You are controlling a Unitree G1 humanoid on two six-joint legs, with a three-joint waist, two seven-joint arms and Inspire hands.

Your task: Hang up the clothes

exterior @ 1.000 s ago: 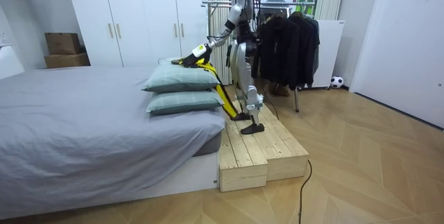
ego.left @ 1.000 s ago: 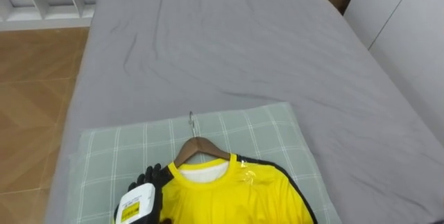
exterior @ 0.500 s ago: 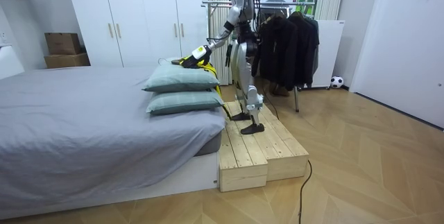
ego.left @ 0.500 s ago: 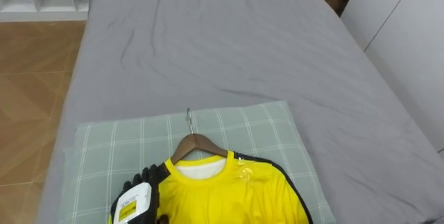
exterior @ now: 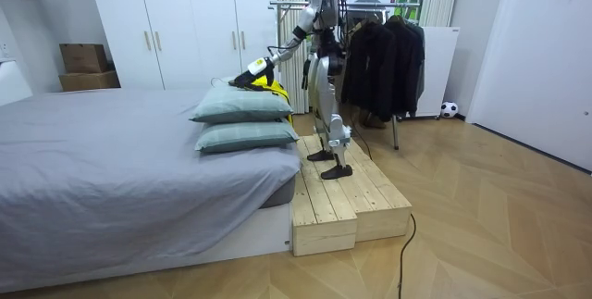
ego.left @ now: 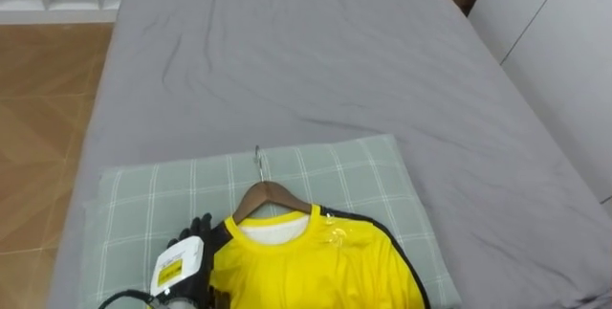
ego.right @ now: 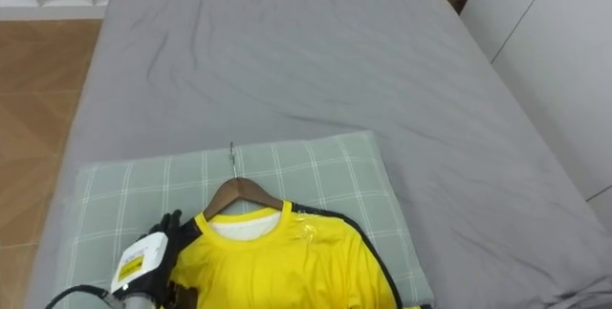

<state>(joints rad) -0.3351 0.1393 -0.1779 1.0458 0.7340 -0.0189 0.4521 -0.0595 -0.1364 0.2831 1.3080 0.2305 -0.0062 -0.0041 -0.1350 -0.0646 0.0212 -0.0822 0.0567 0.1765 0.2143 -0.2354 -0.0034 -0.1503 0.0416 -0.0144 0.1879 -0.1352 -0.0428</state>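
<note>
1. Left robot hand (ego.left: 186, 256): it sits at the near left shoulder of the yellow shirt (ego.left: 306, 266). Its fingers are open beside the cloth there and do not grip it yet, seemingly where the end of the hanger lies inside.
2. Task's thing: the shirt is dressed on a wooden hanger (ego.left: 271, 194), whose metal hook (ego.left: 257, 160) points up the bed (ego.left: 306, 51). Shirt and hanger lie over the green checked pillow (ego.left: 143, 204), the upper one of a stack of two.
3. Change: in the room view, the forearm now stands about as high as it did a second ago. The yellow-and-black length of shirt that hung past the pillows towards the wooden platform (exterior: 347, 197) has been drawn up. Only a short yellow fold shows at the pillow's edge.
4. In the eye views, shirt and hanger keep their place on one another. Treat the slight shift of the whole picture as the camera's own.
5. Meaning: you may judge the pick-up to be still to come, with the garment lying on the pillow and the hanger inside it.
6. Remaining: the clothes rack (exterior: 287, 5), hung with dark garments (exterior: 384, 58), stands behind the robot, which faces the bed from the platform. A turn is likely needed.
7. Caution: if the shirt is held at one shoulder only, the hanger may tip or slip from the collar.
</note>
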